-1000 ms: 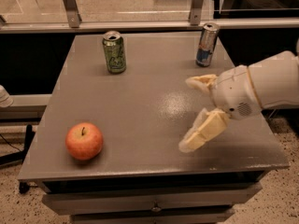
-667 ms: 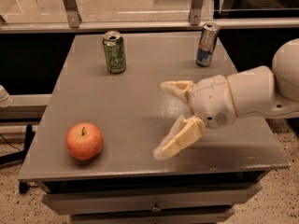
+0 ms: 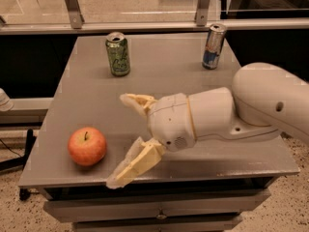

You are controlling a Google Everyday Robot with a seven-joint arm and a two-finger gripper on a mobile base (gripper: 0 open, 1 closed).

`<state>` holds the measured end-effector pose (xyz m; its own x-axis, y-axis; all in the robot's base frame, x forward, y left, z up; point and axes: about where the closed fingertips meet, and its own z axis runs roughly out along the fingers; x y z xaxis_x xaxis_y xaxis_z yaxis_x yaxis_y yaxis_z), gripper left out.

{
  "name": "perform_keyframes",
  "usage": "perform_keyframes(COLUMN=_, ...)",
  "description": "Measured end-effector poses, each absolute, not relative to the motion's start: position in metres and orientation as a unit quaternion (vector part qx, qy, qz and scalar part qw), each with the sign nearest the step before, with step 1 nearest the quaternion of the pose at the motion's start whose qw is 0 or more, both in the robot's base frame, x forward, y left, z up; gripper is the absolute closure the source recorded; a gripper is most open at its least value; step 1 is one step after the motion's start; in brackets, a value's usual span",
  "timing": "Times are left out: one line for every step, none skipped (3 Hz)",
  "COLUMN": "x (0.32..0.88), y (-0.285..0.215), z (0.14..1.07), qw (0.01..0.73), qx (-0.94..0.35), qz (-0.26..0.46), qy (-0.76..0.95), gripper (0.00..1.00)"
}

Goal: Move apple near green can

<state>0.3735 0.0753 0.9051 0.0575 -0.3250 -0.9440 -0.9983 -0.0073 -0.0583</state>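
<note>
The apple point(image 3: 87, 146), red-orange with a dark stem, sits on the grey table point(image 3: 164, 71) near its front left corner. The green can point(image 3: 118, 53) stands upright at the back left of the table. My gripper point(image 3: 120, 139) is open, its two cream fingers spread wide, just right of the apple and above the table's front edge. One finger point(image 3: 136, 102) points back-left, the other point(image 3: 133, 166) points down toward the front edge. The gripper holds nothing and does not touch the apple.
A slim silver-and-blue can point(image 3: 213, 46) stands at the back right of the table. My white arm point(image 3: 251, 105) reaches in from the right over the table's front right part. A metal railing point(image 3: 145, 25) runs behind the table.
My arm and open gripper have moved left across the table toward the apple. The apple and both cans have not moved.
</note>
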Motion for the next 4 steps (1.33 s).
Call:
perform_keyframes(x=0.372, y=0.106, z=0.877, qw=0.415, qx=-0.598, qz=0.386, qy=0.566, gripper=0.0)
perform_keyframes(x=0.384, y=0.122, z=0.85, qw=0.407, qx=-0.6, qz=0.372, qy=0.58, gripper=0.0)
perform_keyframes(x=0.398, y=0.13, z=0.834, qw=0.402, qx=-0.591, qz=0.366, qy=0.597, gripper=0.18)
perform_keyframes(x=0.408, y=0.133, z=0.834, qw=0.402, qx=-0.579, qz=0.368, qy=0.607, gripper=0.41)
